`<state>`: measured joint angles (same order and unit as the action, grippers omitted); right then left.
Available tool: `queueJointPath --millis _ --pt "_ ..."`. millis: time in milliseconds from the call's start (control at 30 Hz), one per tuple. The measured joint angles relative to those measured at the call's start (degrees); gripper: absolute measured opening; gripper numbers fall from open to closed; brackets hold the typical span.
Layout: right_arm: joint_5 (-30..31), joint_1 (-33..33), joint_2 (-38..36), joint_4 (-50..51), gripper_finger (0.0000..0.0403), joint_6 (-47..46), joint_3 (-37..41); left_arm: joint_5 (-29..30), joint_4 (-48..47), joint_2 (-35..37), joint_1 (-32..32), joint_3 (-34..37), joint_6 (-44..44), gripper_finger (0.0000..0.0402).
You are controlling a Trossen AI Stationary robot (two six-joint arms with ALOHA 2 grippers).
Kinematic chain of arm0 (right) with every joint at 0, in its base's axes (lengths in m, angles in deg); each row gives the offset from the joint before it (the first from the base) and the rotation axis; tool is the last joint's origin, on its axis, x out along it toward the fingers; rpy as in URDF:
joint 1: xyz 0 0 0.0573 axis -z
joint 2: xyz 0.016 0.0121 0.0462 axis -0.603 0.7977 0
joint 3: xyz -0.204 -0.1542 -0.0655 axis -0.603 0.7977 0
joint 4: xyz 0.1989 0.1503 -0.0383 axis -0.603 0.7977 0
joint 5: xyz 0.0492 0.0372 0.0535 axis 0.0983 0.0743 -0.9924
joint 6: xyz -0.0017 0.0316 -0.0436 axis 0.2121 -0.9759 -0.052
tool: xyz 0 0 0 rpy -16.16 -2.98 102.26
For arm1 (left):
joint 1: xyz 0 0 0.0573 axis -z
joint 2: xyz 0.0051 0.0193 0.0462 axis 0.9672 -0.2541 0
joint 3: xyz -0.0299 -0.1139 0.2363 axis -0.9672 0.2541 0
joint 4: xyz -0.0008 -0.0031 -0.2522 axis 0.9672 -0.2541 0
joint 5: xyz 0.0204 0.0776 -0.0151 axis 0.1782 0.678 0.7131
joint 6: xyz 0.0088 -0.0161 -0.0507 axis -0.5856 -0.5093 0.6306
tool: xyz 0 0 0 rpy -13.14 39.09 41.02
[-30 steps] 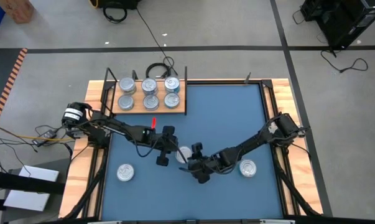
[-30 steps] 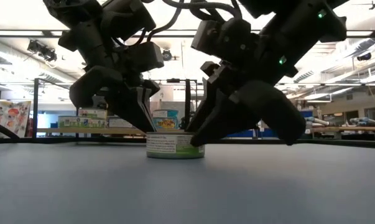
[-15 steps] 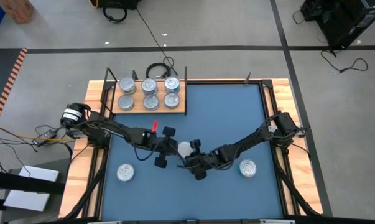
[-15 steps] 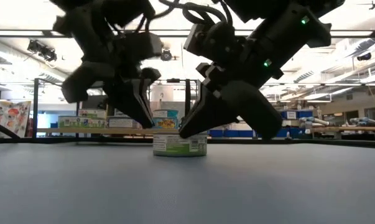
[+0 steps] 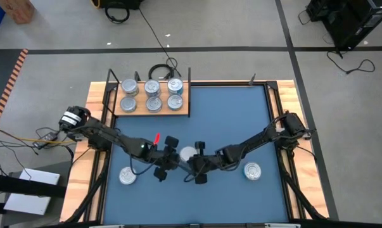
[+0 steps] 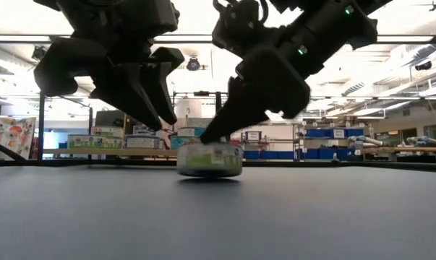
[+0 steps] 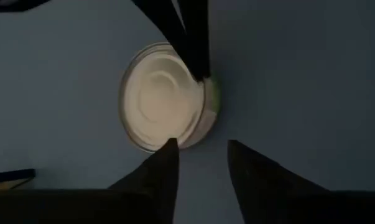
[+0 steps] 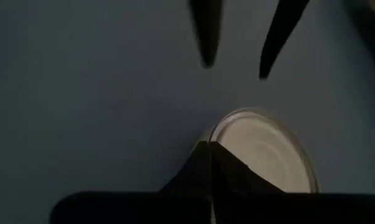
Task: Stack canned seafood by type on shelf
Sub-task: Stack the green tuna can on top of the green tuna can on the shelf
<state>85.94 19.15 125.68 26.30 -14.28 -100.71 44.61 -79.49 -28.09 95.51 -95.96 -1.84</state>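
Tin, low, round, silver-lidded (image 5: 188,153), mid-mat, tilted off the blue table mat (image 5: 241,120) in the low view. Pinched at its rim by the right gripper (image 5: 197,163), fingers together; left gripper (image 5: 166,158) just beside, fingers spread. Two more tins well apart (open mat between). Farther back, six tins on the light-brown wooden shelf (image 5: 181,113).

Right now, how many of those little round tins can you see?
9. Six sit on the wooden shelf in two rows of three. One tin lies between the two grippers, one near the left arm, one near the right. Stacked ones may hide beneath.
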Motion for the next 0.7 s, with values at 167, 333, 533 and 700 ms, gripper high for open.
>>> queueJointPath --millis 167,333,533,700 --pt "-0.3 0.7 -1.6 -1.3 0.0 -4.8 0.0 2.8 1.3 -0.7 2.1 0.0 0.6 0.0184" --pt "-0.2 1.3 -2.7 -1.4 0.0 -7.7 0.0 6.6 4.5 -3.1 2.9 -0.1 0.3 0.0222" --pt "-0.2 1.7 -3.3 -1.6 0.0 -9.6 0.0 11.6 8.4 -7.1 3.1 -0.1 0.4 0.0249" --pt "-0.2 1.9 -3.3 -2.0 0.0 -10.5 0.0 13.4 11.4 -10.2 3.1 -0.1 0.6 0.0258"
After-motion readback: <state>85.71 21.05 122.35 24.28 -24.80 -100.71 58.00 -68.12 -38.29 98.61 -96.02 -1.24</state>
